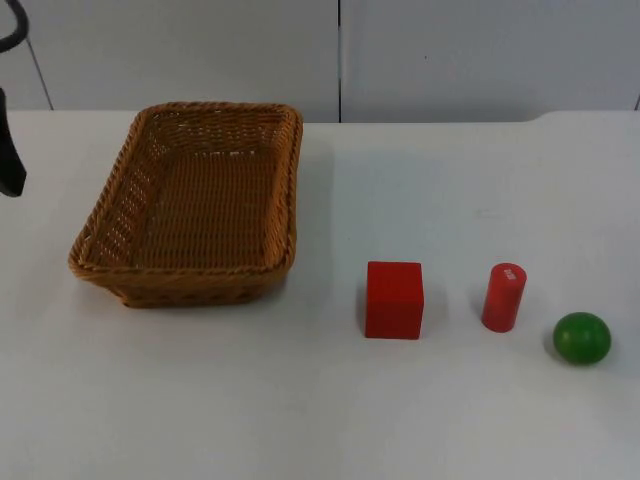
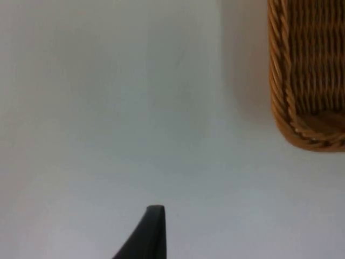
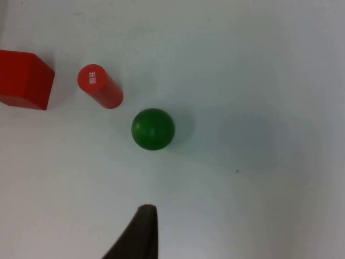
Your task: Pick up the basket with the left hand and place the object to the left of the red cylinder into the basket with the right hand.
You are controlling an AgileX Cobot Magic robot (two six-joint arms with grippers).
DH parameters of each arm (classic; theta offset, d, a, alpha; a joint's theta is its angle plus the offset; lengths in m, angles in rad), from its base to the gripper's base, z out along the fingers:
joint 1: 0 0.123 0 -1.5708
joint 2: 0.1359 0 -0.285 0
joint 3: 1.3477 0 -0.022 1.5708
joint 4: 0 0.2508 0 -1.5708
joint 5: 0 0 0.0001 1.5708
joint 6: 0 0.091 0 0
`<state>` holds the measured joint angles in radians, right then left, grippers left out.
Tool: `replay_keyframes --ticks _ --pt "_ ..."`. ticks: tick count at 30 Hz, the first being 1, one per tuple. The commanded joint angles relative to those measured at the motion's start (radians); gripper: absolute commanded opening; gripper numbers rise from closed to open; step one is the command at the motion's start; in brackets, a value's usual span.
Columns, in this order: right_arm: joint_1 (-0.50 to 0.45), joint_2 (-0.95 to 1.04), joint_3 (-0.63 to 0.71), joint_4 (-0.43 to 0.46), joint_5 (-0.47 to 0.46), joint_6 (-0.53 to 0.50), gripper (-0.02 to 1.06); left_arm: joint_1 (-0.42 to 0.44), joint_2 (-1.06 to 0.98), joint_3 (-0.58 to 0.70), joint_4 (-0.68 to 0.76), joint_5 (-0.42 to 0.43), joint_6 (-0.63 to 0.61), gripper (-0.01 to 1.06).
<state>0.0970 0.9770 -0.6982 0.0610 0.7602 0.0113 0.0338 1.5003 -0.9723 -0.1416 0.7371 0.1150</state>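
A woven brown basket (image 1: 190, 200) stands empty on the left half of the white table. To its right lie a red cube (image 1: 393, 299), an upright red cylinder (image 1: 503, 297) and a green ball (image 1: 582, 338) in a row, the cube left of the cylinder. My left gripper (image 2: 153, 232) hovers over bare table beside the basket's outer corner (image 2: 307, 129), apart from it. The left arm (image 1: 10, 160) enters at the far left edge. My right gripper (image 3: 143, 232) hangs above the table close to the green ball (image 3: 153, 128), with the cylinder (image 3: 100, 86) and cube (image 3: 24, 79) beyond.
The grey partition wall (image 1: 340, 55) closes off the table's far edge. Open table surface (image 1: 300, 410) stretches in front of the basket and the three objects.
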Motion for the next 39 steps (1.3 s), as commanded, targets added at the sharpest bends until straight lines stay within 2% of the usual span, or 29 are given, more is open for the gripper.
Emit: replay_keyframes --ticks 1,2,11,12,16,21,30,34,38,39 --pt "-0.006 -0.001 -0.008 -0.005 -0.021 -0.005 1.05 0.0 0.114 -0.096 -0.033 -0.002 0.033 1.05" --pt "-0.006 -0.001 -0.008 -0.005 -0.021 -0.005 1.05 0.0 0.114 -0.096 -0.033 -0.002 0.033 1.05" --pt "-0.006 -0.001 -0.008 -0.007 -0.023 -0.005 1.05 -0.077 0.422 -0.367 -0.049 0.037 0.07 1.05" --pt "-0.006 -0.001 -0.008 -0.007 -0.023 -0.005 1.05 -0.077 0.422 -0.367 -0.049 0.037 0.07 1.05" --pt "-0.006 -0.001 -0.008 -0.007 -0.023 -0.005 1.05 -0.083 0.582 -0.528 -0.063 0.077 0.07 1.05" --pt "-0.006 -0.001 -0.008 -0.007 -0.025 -0.005 1.05 -0.083 0.687 -0.637 -0.081 0.101 0.07 1.05" --pt "-0.006 -0.001 -0.008 -0.007 -0.033 -0.005 1.05 -0.093 0.777 -0.679 -0.11 0.085 0.116 1.05" --pt "-0.006 -0.001 -0.008 -0.007 -0.035 -0.005 1.05 -0.093 0.804 -0.679 -0.112 0.089 0.116 0.96" --pt "-0.006 -0.001 -0.008 -0.007 -0.035 -0.005 1.05 -0.093 0.817 -0.679 -0.134 0.095 0.116 0.58" --pt "-0.006 -0.001 -0.008 -0.007 -0.035 -0.005 1.05 -0.093 0.817 -0.679 -0.134 0.095 0.116 0.58"
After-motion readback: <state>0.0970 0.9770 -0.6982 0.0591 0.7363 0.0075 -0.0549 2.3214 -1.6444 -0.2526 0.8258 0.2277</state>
